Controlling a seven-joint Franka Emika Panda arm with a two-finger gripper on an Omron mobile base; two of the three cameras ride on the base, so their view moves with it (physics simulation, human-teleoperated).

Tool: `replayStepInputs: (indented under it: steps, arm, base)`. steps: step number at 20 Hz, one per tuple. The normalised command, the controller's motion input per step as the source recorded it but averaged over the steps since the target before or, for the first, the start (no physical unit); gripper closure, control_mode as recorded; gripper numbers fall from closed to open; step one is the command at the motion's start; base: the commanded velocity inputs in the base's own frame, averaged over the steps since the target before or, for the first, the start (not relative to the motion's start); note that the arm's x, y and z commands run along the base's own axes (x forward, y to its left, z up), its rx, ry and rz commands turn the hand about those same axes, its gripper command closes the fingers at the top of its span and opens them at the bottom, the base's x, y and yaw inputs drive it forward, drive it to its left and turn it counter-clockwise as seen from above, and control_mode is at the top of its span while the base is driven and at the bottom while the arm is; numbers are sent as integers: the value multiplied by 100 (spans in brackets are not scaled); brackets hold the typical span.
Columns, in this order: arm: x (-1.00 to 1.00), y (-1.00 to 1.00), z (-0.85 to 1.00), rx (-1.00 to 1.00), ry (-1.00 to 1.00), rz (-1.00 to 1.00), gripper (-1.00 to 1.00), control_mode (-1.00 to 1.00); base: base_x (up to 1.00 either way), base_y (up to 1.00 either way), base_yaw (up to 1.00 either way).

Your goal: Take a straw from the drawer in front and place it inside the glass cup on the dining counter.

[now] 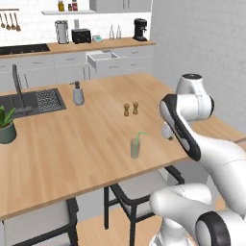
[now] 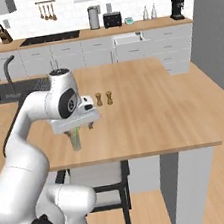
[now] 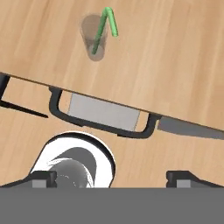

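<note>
Straw [image 3: 106, 26]: standing inside the glass cup [image 3: 93, 40], bent top leaning over the rim.
Glass cup: sitting near the dining counter [image 1: 72, 139] edge, above a chair [image 3: 105, 114].
Gripper [image 3: 111, 176]: hovering clear of the cup, jaws spread wide, holding nothing.
Drawer [image 1: 102, 57]: standing pulled out at the wall counter.

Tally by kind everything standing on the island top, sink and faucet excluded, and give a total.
Glass cup: 1
Straw, standing in the cup: 1
Brown shakers: 2
Soap dispenser: 1
Potted plant: 1
Total: 6
</note>
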Motion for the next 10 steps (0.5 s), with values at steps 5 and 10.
replayStepInputs:
  steps: [5,10]
  arm:
    - [-10,-80,0,1,0,-20,-100,-100]
    - [0,-77,0,0,0,-22,-100,-100]
  base:
    - [0,0,0]
    - [0,0,0]
